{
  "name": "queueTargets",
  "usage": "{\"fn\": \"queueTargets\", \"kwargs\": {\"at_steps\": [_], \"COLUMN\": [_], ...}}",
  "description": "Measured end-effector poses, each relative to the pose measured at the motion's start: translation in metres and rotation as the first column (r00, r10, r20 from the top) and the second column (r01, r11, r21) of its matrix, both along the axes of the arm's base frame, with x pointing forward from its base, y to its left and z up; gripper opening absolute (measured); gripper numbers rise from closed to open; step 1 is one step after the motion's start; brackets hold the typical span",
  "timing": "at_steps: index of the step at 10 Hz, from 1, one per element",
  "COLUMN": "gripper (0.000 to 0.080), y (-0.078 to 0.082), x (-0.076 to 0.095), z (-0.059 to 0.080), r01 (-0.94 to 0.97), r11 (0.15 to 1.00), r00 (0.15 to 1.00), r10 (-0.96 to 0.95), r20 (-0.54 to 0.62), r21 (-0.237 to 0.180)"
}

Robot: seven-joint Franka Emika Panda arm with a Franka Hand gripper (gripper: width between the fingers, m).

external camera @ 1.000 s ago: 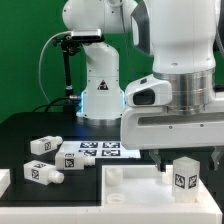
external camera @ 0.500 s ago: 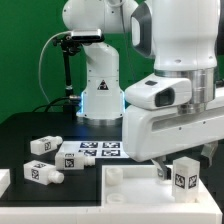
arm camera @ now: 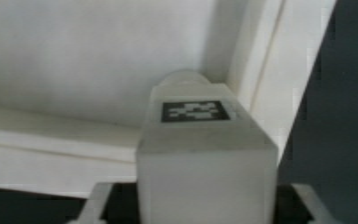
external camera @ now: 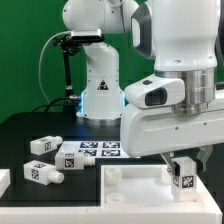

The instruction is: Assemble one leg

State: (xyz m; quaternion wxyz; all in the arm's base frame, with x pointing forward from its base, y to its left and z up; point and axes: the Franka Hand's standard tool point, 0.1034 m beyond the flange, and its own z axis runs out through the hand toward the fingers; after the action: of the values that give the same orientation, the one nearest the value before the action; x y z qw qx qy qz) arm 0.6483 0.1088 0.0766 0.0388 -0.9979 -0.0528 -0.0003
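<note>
A leg [external camera: 183, 178], a chunky white post with a square tag, stands upright on the large white rimmed panel [external camera: 130, 192] at the exterior view's right. My gripper [external camera: 183, 170] hangs over it with one finger on each side. In the wrist view the leg [arm camera: 197, 150] fills the middle, tag facing the camera. My gripper [arm camera: 202, 205] straddles it, and the jaws are closed on the leg. The panel's rim [arm camera: 265, 50] runs close beside the leg.
Three more legs [external camera: 42, 145] [external camera: 40, 172] lie on the black table at the exterior view's left. The marker board [external camera: 95, 152] lies flat behind the panel. A white part [external camera: 3, 180] shows at the left edge. The robot base [external camera: 100, 90] stands at the back.
My gripper has closed on the standing leg; its fingers now sit either side of it. The leg has turned.
</note>
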Motion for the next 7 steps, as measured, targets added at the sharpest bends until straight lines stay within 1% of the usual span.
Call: {"fn": "queueTargets", "kwargs": {"at_steps": [2,3,4,5,6,7], "gripper": [0.0284,0.0284,0.0284,0.0284,0.0285,0.0285], "y": [0.0002,-0.0017,-0.0029,-0.0049,-0.0063,-0.0081], "x": [0.0004,0.0018,0.0015,0.0012,0.0003,-0.0003], "z": [-0.0003,-0.0004,-0.0003,-0.0004,-0.0006,-0.0006], "r01": [0.134,0.299,0.439,0.59,0.737,0.825], "r11": [0.991,0.954,0.899,0.807,0.676,0.565], "r00": [0.991,0.954,0.899,0.807,0.675,0.562], "r10": [-0.134,-0.299,-0.439,-0.59,-0.734,-0.82], "r20": [-0.007,0.001,-0.012,-0.037,-0.074,-0.106], "r21": [0.002,0.008,0.006,0.008,0.007,0.004]}}
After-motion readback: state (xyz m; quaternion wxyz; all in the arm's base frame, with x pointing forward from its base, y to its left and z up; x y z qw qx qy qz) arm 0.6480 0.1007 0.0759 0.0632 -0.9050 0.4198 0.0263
